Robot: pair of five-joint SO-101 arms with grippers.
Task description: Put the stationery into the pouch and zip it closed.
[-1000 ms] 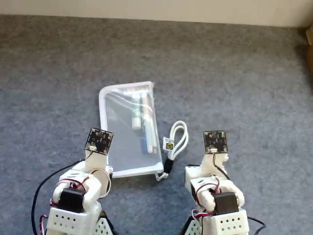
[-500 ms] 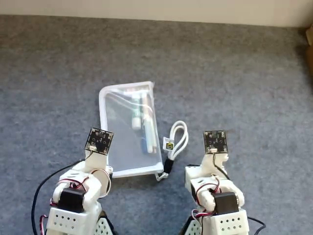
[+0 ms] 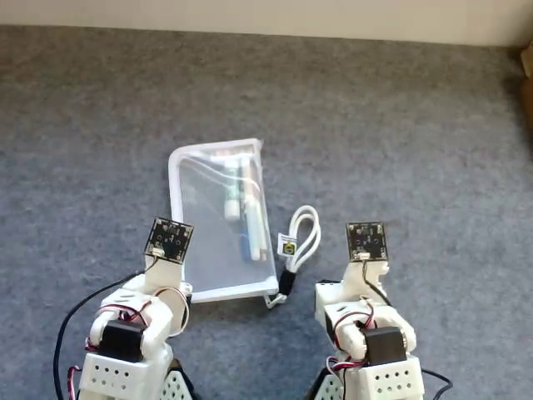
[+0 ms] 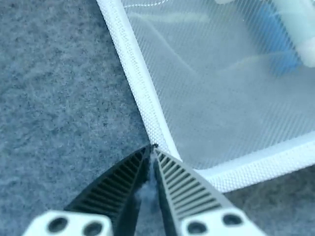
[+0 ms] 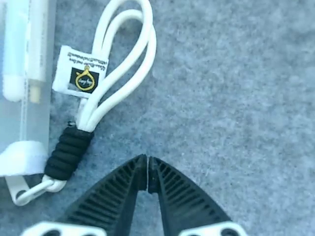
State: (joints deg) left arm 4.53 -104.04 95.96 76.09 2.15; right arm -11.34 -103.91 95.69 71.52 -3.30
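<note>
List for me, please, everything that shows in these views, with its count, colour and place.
table: one, grey, fuzzy, under everything.
pouch: one, clear with white edging, flat on the table.
stationery: count unclear, white and blue, inside the pouch along its strap side.
strap: one, white loop with black wrap, on the table beside the pouch.
left gripper: one, black, shut, tips at the pouch's edging.
right gripper: one, black, shut, near the strap.

We see a grey, felt-like bench [image 3: 400, 125], a pale strip [image 3: 266, 17] along its far edge, and a brown object [image 3: 527, 75] at its right edge.
</note>
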